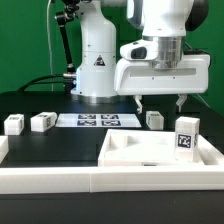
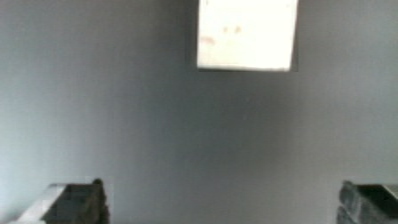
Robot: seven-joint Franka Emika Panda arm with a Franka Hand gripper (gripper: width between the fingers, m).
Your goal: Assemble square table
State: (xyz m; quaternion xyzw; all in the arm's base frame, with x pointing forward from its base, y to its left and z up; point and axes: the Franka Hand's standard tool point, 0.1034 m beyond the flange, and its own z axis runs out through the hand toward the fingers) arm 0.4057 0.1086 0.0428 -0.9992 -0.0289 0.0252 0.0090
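Gripper (image 1: 159, 105) on the white robot arm (image 1: 160, 20): open wide, fingers (image 1: 138, 104) well apart, nothing btwn them. It hangs over the black table (image 1: 60, 140) and touches nothing. Wrist view agrees: two dark fingertips (image 2: 75, 200) at the frame's sides w/ only bare grey surface btwn. Beyond them is one blurred white rectangular piece (image 2: 246, 35); can't tell which part it is.

Exterior view, right under the gripper: short white blocky leg (image 1: 154, 119), on its side on the table, clear of both fingers. Toward the exterior view's right & nearer the camera: white blocky leg w/ black-and-white tag (image 1: 187, 133), tag facing the camera. It stands at the near right corner of the white plastic square slab w/ raised rim (image 1: 150, 150). The slab lies flat, near centre to right, the tagged leg on it.

On the exterior view's left of the gripper: flat white marker board (image 1: 97, 120), tags up. Further left are two more parts, side by side but apart: inner white blocky leg (image 1: 42, 122) & leftmost white blocky leg (image 1: 14, 124).

Nearest the camera: long white border wall (image 1: 60, 180) across the frame, slab just behind it.
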